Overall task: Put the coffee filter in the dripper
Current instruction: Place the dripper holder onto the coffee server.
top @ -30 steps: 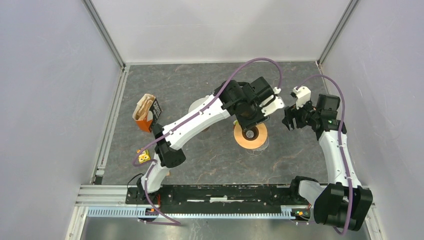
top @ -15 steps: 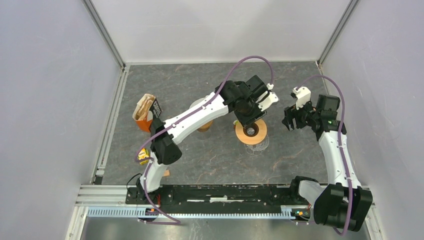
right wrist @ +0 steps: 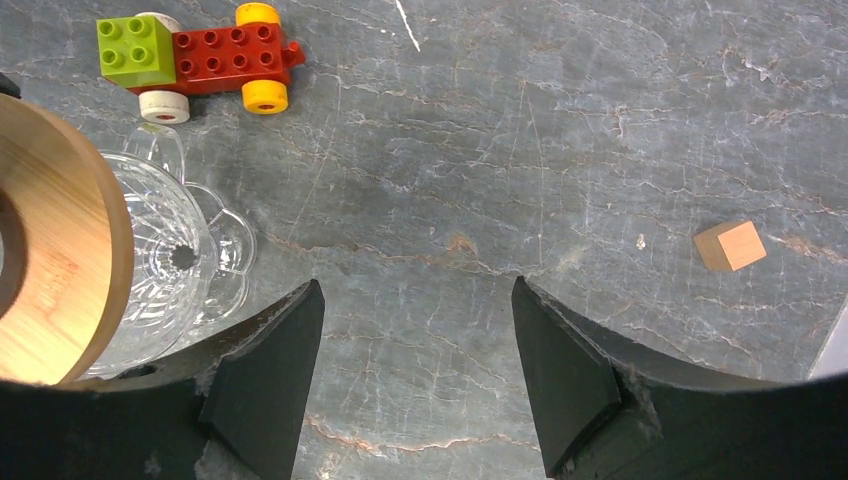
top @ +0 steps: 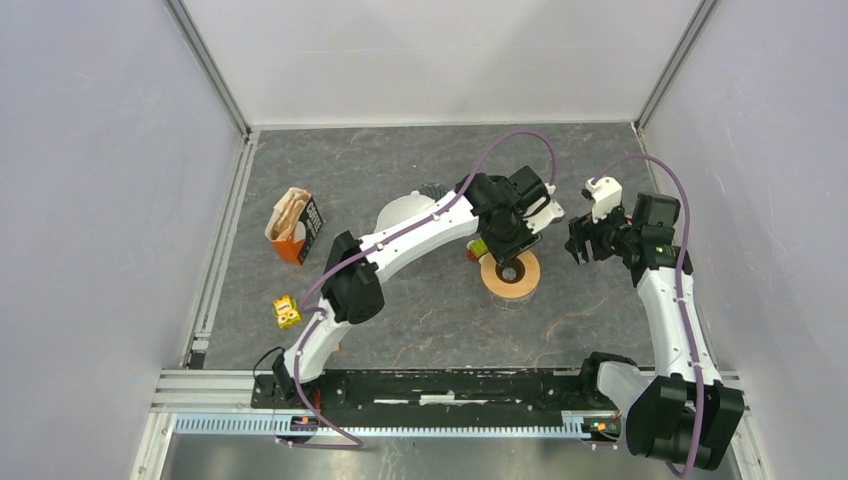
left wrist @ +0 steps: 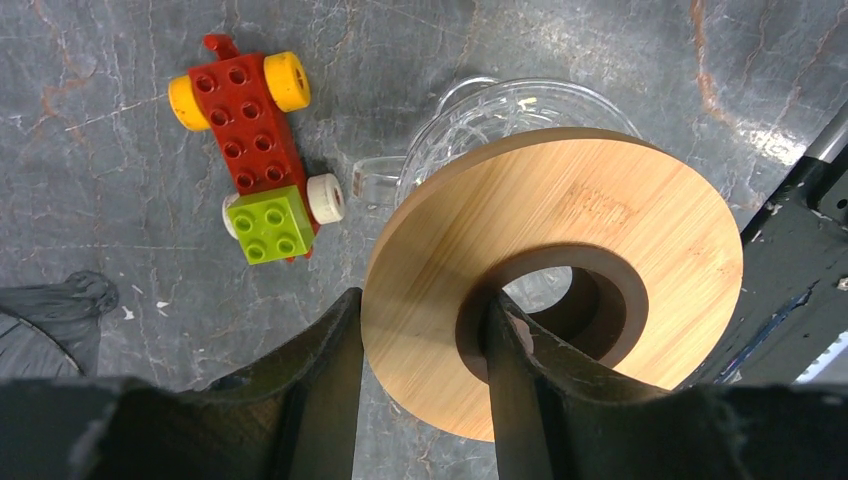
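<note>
The left gripper [left wrist: 420,310] is clenched on the dripper's wooden collar [left wrist: 600,230], one finger through its hole and one outside the rim. The glass dripper [left wrist: 480,110] shows just beyond the fingertips. The right gripper [right wrist: 415,300] hangs released with only bare table between its jaws. No filter is in either grip. What look like brown filters sit in a carton [top: 295,225] well away from both. By my judgement, fetching and seating a filter are all left to do.

Two robot arms [top: 410,235] [top: 675,300], one glass dripper [right wrist: 180,290], one wooden ring [left wrist: 560,200], one red toy-brick car [left wrist: 255,150], one small wooden cube [right wrist: 731,245], one orange carton [top: 295,225], one yellow block [top: 287,312].
</note>
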